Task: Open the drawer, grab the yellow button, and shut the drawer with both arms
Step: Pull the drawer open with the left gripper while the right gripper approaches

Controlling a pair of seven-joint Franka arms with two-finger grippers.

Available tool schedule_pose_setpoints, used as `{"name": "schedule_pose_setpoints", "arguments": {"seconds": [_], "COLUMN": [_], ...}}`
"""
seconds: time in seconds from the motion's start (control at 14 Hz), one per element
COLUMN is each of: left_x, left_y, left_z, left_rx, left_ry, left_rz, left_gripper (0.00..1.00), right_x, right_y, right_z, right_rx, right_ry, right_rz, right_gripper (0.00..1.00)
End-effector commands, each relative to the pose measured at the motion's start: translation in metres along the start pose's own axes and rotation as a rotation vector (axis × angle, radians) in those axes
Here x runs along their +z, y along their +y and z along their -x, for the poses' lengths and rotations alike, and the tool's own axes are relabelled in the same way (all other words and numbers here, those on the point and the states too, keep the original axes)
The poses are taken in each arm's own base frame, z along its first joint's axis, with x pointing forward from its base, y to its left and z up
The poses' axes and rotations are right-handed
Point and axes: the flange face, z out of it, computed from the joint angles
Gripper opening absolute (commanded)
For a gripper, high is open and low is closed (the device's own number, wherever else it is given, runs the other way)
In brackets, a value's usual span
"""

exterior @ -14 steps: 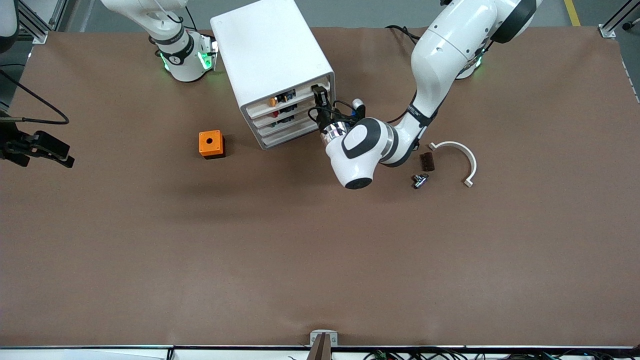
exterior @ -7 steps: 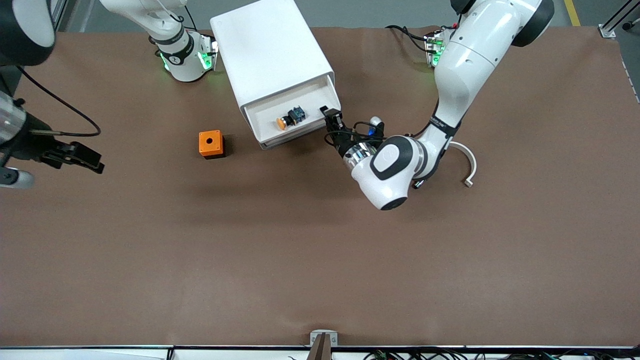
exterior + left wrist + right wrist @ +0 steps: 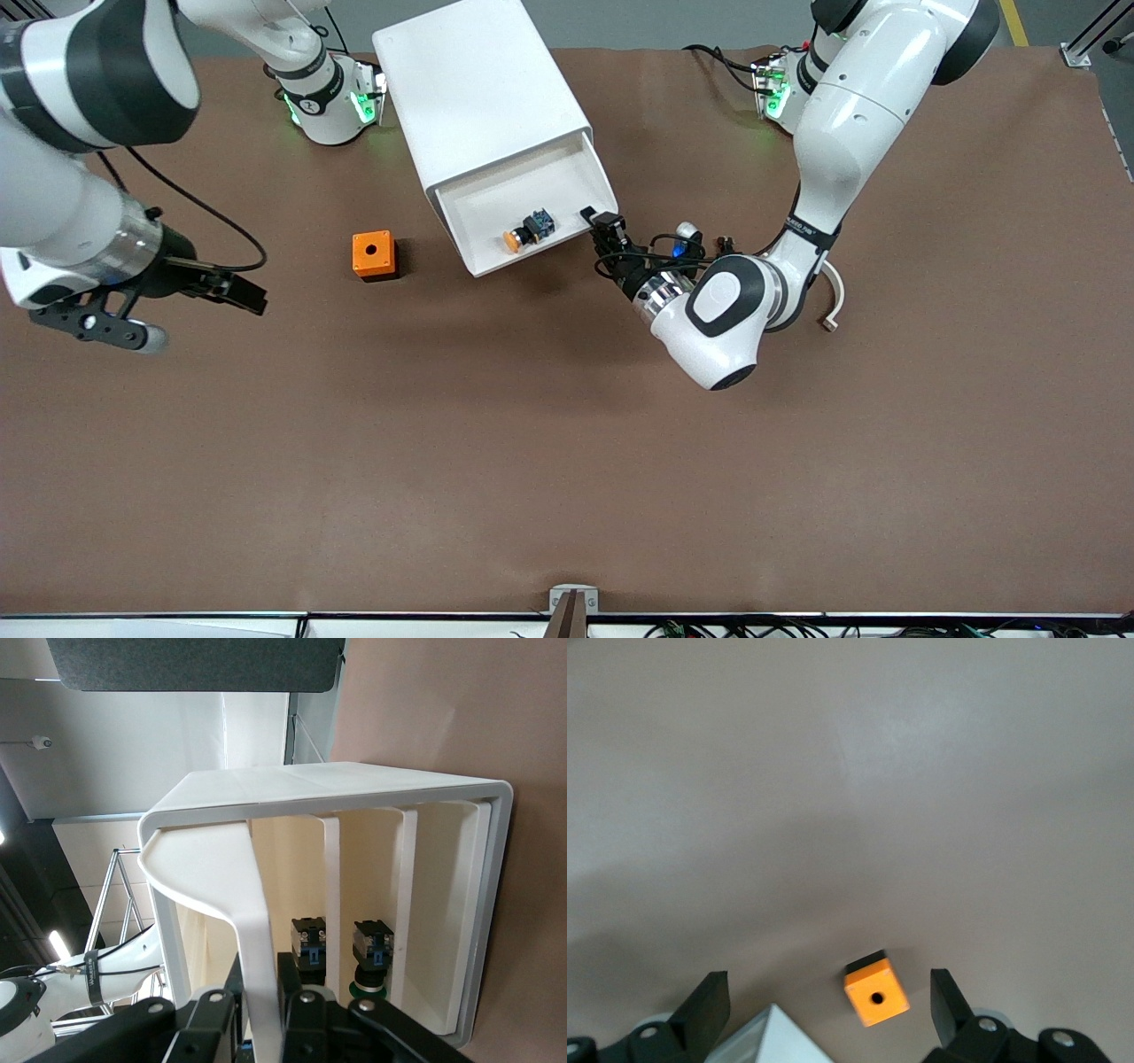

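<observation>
- While the left hand (image 3: 605,223) pinched the front wall of the drawer (image 3: 496,199) at its corner toward the left arm's end of the counter (image 3: 567,443), its fingers (image 3: 301,1010) sat narrow on either side of that thin white wall.
- That drawer, the top one of the white cabinet (image 3: 474,97), stood pulled well out.
- Inside it, near the front wall, lay the button (image 3: 524,230), orange cap and dark body on its side.
- The right hand (image 3: 226,288) hung with fingers (image 3: 709,1010) spread wide and holding nothing, over bare counter toward the right arm's end.
- An orange cube (image 3: 373,255) with a black hole sat on the counter between that hand and the cabinet.
</observation>
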Motion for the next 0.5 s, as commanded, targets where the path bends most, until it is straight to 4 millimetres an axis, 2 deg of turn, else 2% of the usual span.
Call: {"name": "schedule_pose_setpoints", "arguments": {"seconds": [0.0,0.14,0.21,0.36,0.43], "left_x": [-0.008,-0.009,-0.012,-0.019,-0.027], "left_y": [-0.007,-0.008,-0.009,-0.01,-0.01], "left_z": [0.001,0.001,0.001,0.0,-0.002], "left_rx": [0.019,0.082,0.113,0.152,0.204], "left_ry": [-0.029,-0.031,-0.037,-0.048,-0.062], "left_rz": [0.008,0.012,0.017,0.023,0.028], "left_gripper": [0.36,0.67,0.79,0.98,0.99], "right_x": [0.011,0.025,0.029,0.04,0.047], "right_y": [-0.037,-0.062,-0.073,-0.098,-0.11], "right_z": [0.024,0.041,0.049,0.069,0.079], "right_rx": [0.111,0.164,0.198,0.27,0.309], "right_ry": [-0.024,-0.067,-0.093,-0.115,-0.119], "right_rz": [0.007,-0.004,-0.021,-0.005,0.009], "right_gripper": [1.0,1.0,1.0,1.0,1.0]}}
